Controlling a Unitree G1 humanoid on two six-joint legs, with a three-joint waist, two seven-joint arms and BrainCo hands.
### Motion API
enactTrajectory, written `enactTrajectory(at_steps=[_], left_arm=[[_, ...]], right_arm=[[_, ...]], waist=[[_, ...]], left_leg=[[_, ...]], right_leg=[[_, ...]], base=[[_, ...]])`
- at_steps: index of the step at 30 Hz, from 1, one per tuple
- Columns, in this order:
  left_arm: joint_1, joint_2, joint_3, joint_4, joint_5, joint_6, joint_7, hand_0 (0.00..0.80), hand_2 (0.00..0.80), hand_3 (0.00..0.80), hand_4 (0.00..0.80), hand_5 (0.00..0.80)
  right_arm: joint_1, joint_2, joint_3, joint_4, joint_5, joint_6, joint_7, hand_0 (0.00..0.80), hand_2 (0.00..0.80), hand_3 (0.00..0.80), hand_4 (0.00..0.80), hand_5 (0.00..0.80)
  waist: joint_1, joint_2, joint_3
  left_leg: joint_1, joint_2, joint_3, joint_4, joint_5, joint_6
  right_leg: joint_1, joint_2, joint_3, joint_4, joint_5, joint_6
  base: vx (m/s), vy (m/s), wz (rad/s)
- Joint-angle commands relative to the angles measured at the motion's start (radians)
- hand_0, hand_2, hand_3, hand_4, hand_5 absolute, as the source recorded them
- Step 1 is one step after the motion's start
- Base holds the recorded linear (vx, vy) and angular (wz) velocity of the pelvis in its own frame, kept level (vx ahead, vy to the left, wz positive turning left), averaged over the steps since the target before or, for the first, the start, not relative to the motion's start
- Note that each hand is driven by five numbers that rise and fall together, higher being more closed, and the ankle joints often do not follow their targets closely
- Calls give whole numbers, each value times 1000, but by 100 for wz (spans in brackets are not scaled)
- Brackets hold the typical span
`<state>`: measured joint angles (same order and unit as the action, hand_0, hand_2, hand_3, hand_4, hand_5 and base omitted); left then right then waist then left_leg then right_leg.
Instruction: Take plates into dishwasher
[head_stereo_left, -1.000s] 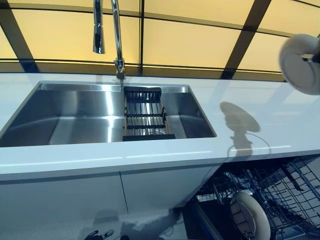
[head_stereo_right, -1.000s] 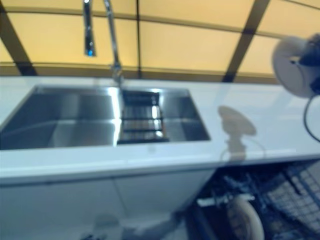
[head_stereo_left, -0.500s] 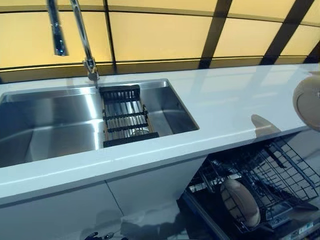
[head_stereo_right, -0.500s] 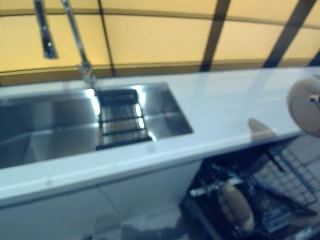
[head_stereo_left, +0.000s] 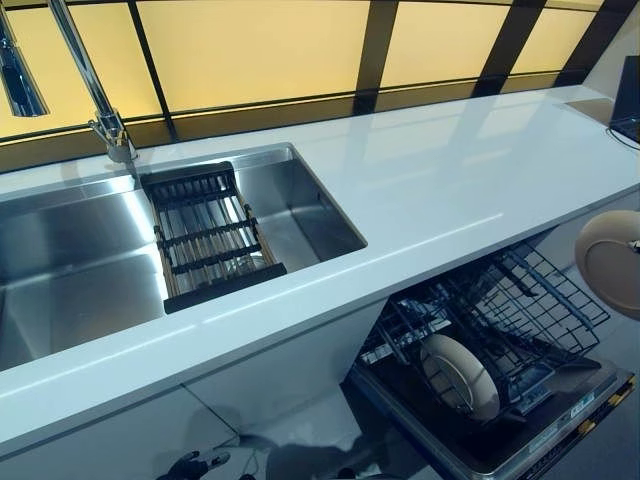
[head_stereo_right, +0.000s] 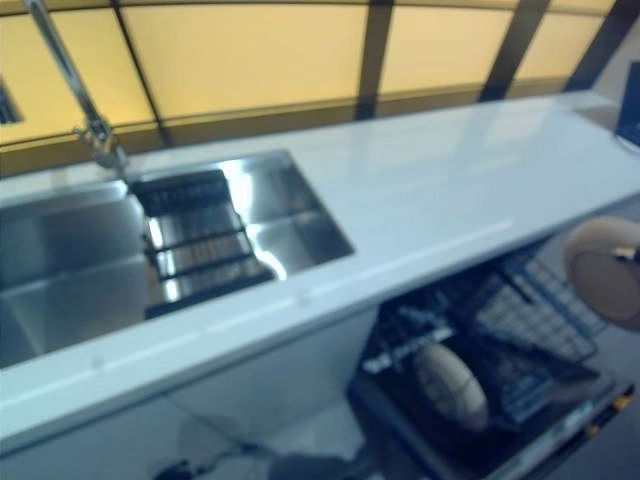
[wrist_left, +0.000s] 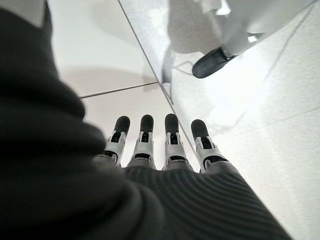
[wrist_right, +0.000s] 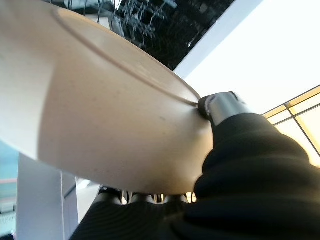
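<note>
I have a cream plate (wrist_right: 100, 105) pinched in my right hand (wrist_right: 220, 107): in the right wrist view the thumb presses on the plate's upper rim while the fingers sit curled under its lower edge. From the head cameras that same plate shows at about 3 o'clock, hanging in the air off the front edge of the white countertop (head_stereo_left: 440, 190) and just above the far right side of the open dishwasher.

The dishwasher's lower rack (head_stereo_left: 510, 320) is pulled out at about 5 o'clock, below the counter edge. One plate already in the rack (head_stereo_left: 458, 375) stands on edge, leaning slightly, towards the near left part of the wire rack. The held plate and the racked plate are well apart.

My left hand (wrist_left: 160, 150) shows at the bottom edge of both head camera views and in its own wrist view, fingers straight and relaxed, holding nothing, pointing down at the pale tiled floor (wrist_left: 260, 115).

At 9 to 10 o'clock the stainless steel sink (head_stereo_left: 70, 270) is set into the countertop, with a dark slatted drain rack (head_stereo_left: 205, 235) laid across the basin near its right part. The chrome faucet (head_stereo_left: 90, 80) rises behind the sink at about 11 o'clock. Yellow-lit window panels (head_stereo_left: 260, 50) with dark frames run along the back of the counter.
</note>
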<state>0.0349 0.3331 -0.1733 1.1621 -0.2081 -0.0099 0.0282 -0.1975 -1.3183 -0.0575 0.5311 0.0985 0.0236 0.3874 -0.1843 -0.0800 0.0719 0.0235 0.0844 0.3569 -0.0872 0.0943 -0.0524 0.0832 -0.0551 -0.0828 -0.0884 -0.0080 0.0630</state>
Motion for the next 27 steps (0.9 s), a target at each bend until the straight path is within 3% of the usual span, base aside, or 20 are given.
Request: enactTrajectory(at_steps=[1,6,13,27], left_arm=[[-25,28,36,39,29,-9,-8,0,0,0,0,0],[-24,11,54,41,27,-10,0,0,0,0,0,0],[-31,1,58,45,28,-11,1,0,0,0,0,0],[-32,-7,37,21,15,-21,-8,0,0,0,0,0]], right_arm=[[5,47,-62,-62,-25,-19,2,800,800,800,800,800],[67,152,-75,-121,-59,15,-1,800,800,800,800,800],[32,247,-2,-127,-92,37,-23,800,800,800,800,800],[-38,348,121,-74,-261,24,-151,800,800,800,800,800]], waist=[[18,-30,-21],[12,-21,-13],[23,-10,-5],[51,21,12]], left_leg=[[96,-13,10,0,-115,12],[97,-13,9,0,-116,13],[94,-15,5,0,-116,13],[82,-22,-15,0,-113,13]], right_leg=[[-79,3,-24,1,101,75],[-79,2,-24,1,101,72],[-79,-3,-33,1,99,70],[-83,-17,-50,1,98,69]], base=[[0,0,0],[0,0,0],[0,0,0],[0,0,0]])
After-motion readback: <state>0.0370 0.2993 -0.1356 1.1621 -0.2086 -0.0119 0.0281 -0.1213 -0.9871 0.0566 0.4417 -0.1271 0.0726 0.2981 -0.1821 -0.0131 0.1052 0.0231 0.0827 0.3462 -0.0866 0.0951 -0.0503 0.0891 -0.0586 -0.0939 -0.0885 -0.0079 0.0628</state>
